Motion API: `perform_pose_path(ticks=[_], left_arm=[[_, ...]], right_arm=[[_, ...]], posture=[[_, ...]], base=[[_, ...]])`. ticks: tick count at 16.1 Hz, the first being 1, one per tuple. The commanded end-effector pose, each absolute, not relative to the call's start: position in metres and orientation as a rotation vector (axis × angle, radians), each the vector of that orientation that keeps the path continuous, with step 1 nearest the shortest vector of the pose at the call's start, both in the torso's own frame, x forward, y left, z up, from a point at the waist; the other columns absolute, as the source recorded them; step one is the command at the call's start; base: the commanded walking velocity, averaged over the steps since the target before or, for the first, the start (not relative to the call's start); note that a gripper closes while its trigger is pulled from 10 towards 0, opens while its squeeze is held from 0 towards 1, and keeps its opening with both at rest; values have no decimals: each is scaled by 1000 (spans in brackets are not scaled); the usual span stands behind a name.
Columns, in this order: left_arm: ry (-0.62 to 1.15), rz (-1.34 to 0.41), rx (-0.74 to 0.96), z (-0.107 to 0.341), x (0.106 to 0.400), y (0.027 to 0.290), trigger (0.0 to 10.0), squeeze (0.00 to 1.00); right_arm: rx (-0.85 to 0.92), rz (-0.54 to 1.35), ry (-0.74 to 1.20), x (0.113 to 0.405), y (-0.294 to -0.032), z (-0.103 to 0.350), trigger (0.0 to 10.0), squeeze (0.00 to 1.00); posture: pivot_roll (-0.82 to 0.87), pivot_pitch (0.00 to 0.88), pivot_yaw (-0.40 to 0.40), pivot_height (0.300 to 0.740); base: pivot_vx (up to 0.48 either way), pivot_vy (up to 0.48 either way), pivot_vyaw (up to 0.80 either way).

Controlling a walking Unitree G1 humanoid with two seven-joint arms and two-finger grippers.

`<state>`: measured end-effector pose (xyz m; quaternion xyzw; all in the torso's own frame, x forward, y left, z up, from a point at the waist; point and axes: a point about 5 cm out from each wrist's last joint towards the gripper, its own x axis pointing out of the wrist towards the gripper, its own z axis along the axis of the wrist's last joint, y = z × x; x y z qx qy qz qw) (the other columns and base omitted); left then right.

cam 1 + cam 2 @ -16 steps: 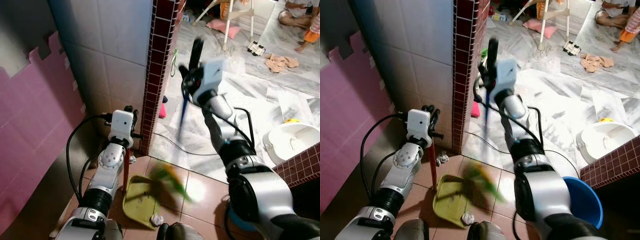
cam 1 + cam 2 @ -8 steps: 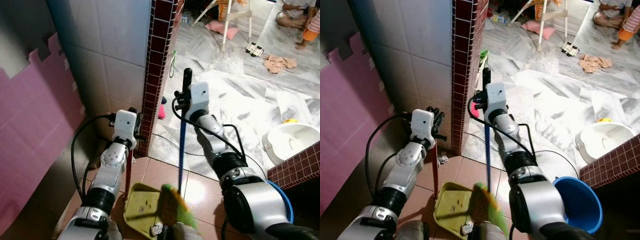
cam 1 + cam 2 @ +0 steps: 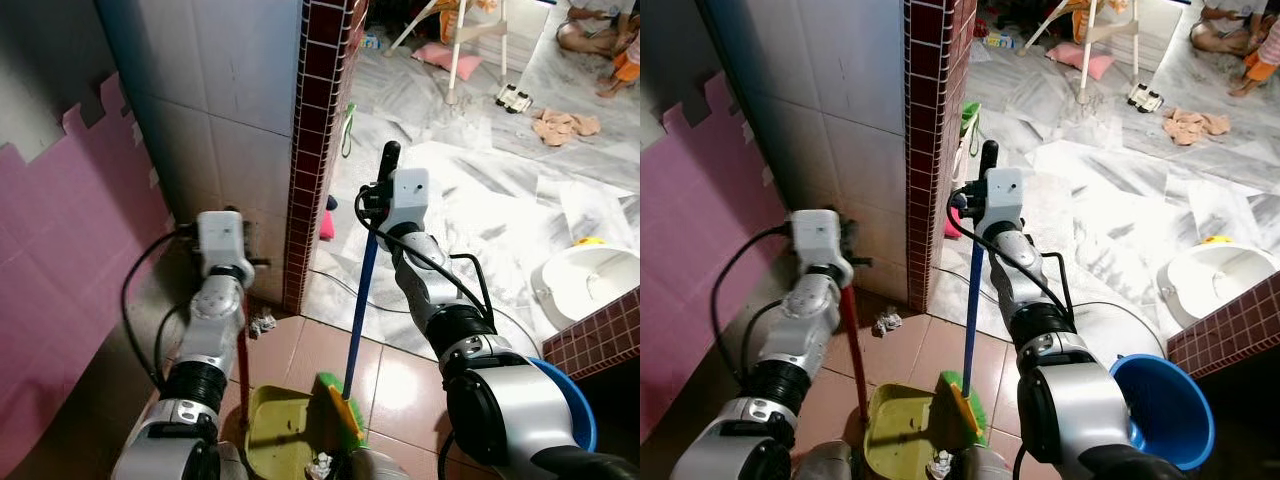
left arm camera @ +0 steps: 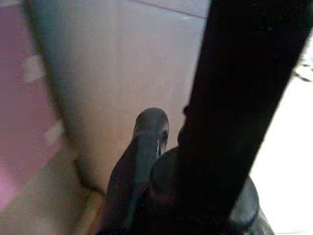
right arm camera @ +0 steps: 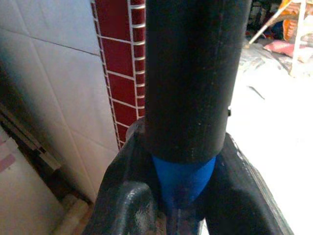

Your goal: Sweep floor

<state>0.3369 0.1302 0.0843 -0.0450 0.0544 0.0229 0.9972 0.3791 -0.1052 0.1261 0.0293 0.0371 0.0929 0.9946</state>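
Head views. The right gripper (image 3: 378, 190) is clamped around the broom (image 3: 354, 325) just below its black end cap; the right wrist view shows both fingers (image 5: 128, 205) pressed against the blue shaft. The shaft slants down to green bristles resting at the right edge of the yellow-green dustpan (image 3: 276, 440), which lies on the terracotta tile floor (image 3: 300, 350) at the near edge of view. A crumpled white scrap (image 3: 322, 465) sits at the dustpan's near lip.

The left gripper (image 3: 240, 258) holds the top of the dustpan's upright red handle (image 3: 243, 370); in the left wrist view a dark finger (image 4: 139, 161) lies against a black bar, fingers closed on it.

A second crumpled scrap (image 3: 264, 322) lies on the tiles at the foot of the dark red brick-tiled pillar (image 3: 315, 140), near the handle. Left of the pillar stand a white tiled wall (image 3: 220, 90) and pink foam matting (image 3: 70, 270), hemming the left arm. Beyond the pillar's edge the marble floor (image 3: 500, 190) opens wide. A blue bucket (image 3: 1160, 410) stands by the right arm, a white basin (image 3: 590, 275) beyond it.
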Motion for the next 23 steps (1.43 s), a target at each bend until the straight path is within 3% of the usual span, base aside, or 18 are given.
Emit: perform_pose_path(ticks=[1, 4, 11, 13, 14, 17, 23], left_arm=[[224, 130, -351, 68, 333, 120, 10000, 0], [214, 279, -396, 70, 335, 135, 10000, 0], [149, 422, -395, 78, 338, 158, 10000, 0], [70, 436, -329, 89, 341, 163, 10000, 0], [-79, 407, -211, 112, 345, 166, 10000, 0], [-220, 338, -82, 137, 351, 164, 10000, 0], [-268, 345, -41, 146, 355, 165, 10000, 0]], right_arm=[[98, 156, 91, 381, -108, 127, 10000, 0], [120, 104, 110, 383, -114, 127, 10000, 0], [259, 16, 142, 387, -120, 128, 10000, 0], [319, -11, 110, 389, -123, 135, 10000, 0], [337, -9, 42, 391, -125, 145, 10000, 0], [293, 17, -43, 392, -123, 156, 10000, 0], [236, 35, -153, 392, -123, 171, 10000, 0]], posture=[[54, 73, -101, 740], [52, 74, -100, 740], [50, 70, -100, 740], [47, 68, -102, 740], [47, 68, -102, 740], [48, 67, -107, 740], [43, 61, -104, 740]], base=[[0, 0, 0], [0, 0, 0], [0, 0, 0], [0, 0, 0], [0, 0, 0], [0, 0, 0], [0, 0, 0]])
